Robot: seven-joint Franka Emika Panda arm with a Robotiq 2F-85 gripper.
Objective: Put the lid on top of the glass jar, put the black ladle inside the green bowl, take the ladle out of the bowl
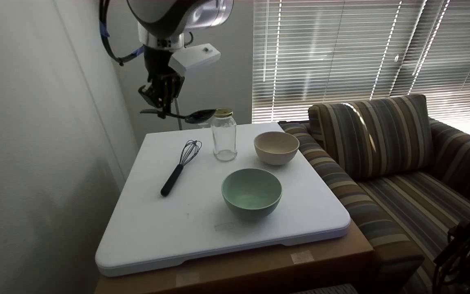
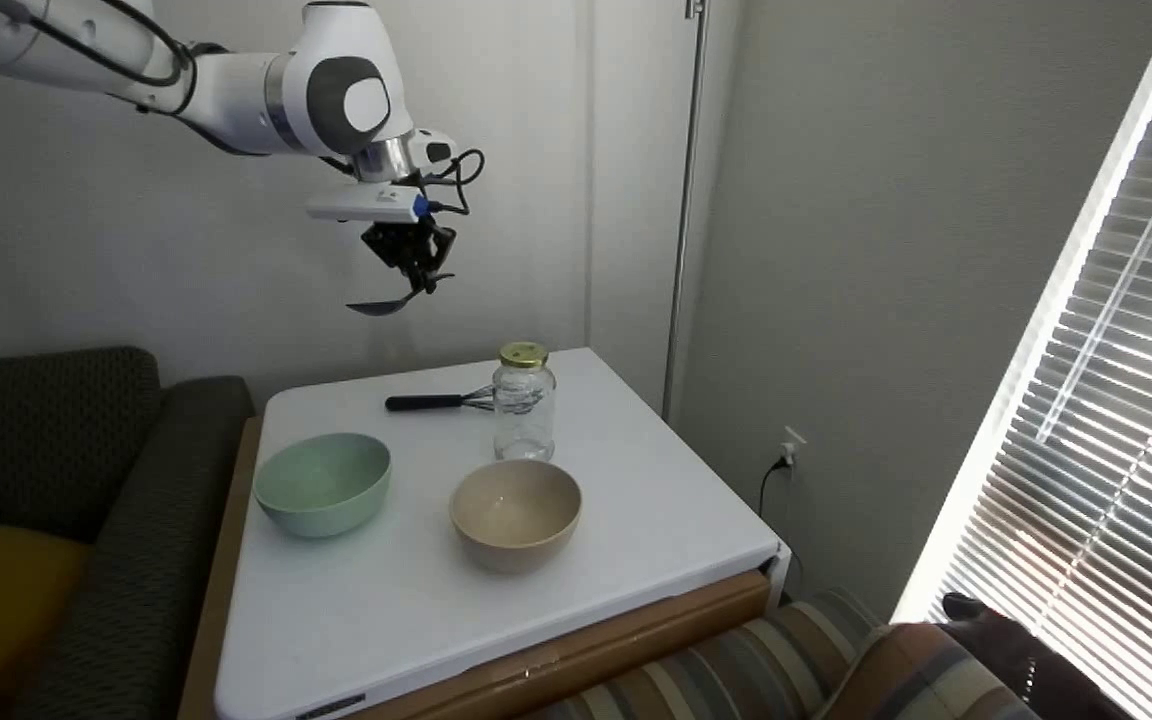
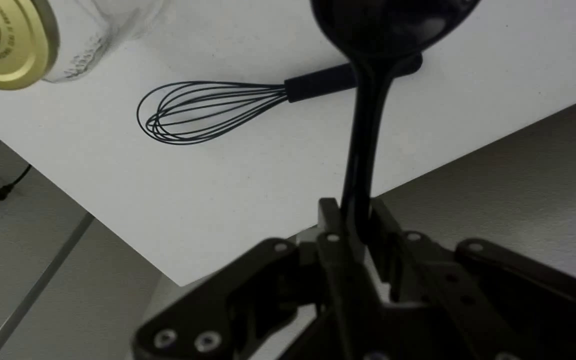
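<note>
Lower middle of the wrist view: gripper (image 3: 355, 216) has its fingers (image 3: 329, 212) pinching the black ladle (image 3: 363, 145) part-way along the handle. Scoop points up-frame and is cut off by the top border; handle crosses over the whisk (image 3: 318, 84) in line of sight. Corner of the white tabletop (image 3: 208, 210) shows left of the fingers, one edge running to upper left, the other passing behind the fingertips to the right.

In both exterior views the ladle hangs raised, air between it and the tabletop. Upper centre of an exterior view, scoop tip meets the lid (image 1: 223, 113) in line of sight only; in an exterior view with the glass jar (image 2: 524, 420) mid-frame, scoop and lid are well apart. Lid sits on the jar's mouth; jar upright.

Room for moving, in an exterior view: jar stands between whisk and cream bowl (image 1: 276, 157), white surface showing on both sides. Cream bowl, right of centre, stands near the right edge, striped sofa arm (image 1: 361, 210) just outside it. Lower centre, green bowl (image 1: 251, 200) stands near the front edge, a strip of white between. Widest stretch of white lies lower left, between whisk and front edge. Left edge runs near the wall (image 1: 39, 163)
</note>
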